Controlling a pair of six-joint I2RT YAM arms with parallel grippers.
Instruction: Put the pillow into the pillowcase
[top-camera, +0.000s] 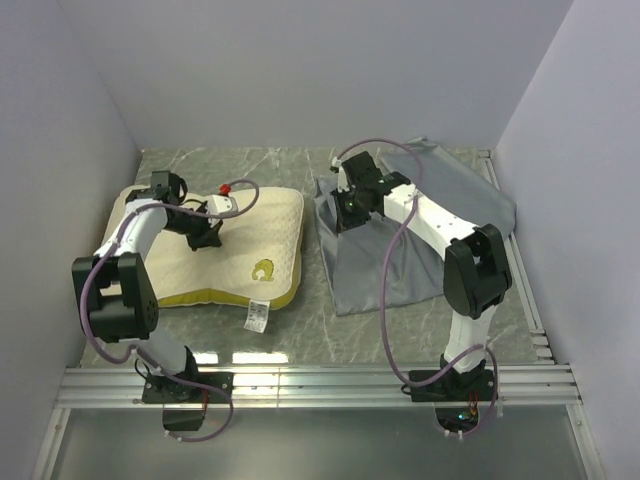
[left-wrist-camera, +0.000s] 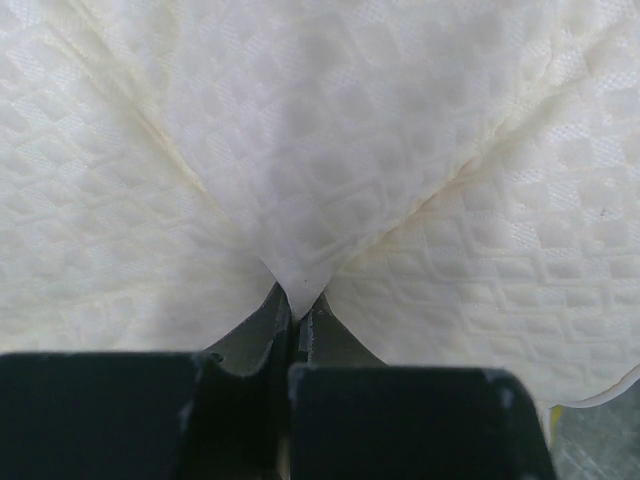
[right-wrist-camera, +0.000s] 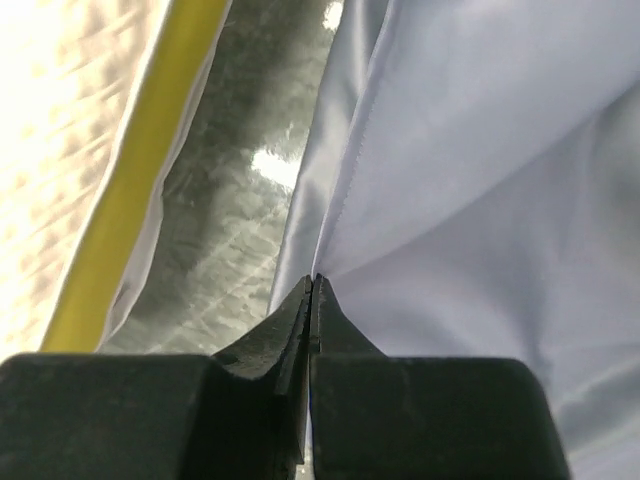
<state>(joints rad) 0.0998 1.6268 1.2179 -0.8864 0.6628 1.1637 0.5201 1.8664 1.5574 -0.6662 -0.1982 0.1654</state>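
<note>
The cream dotted pillow lies flat on the left of the table, its yellow-green band along the near edge and a small logo near the right corner. My left gripper presses down on its middle, shut on a pinched fold of the pillow that rises from the fingertips. The blue-grey pillowcase lies wrinkled on the right. My right gripper sits at its left edge, shut on the hem of the pillowcase, which gathers into the gripper tips. The pillow's yellow band shows to the left.
A strip of marble-patterned table separates pillow and pillowcase. The pillow's white label tag sticks out toward the near edge. A small red part sits by the left arm's cable. Walls close in on both sides, and metal rails run along the front.
</note>
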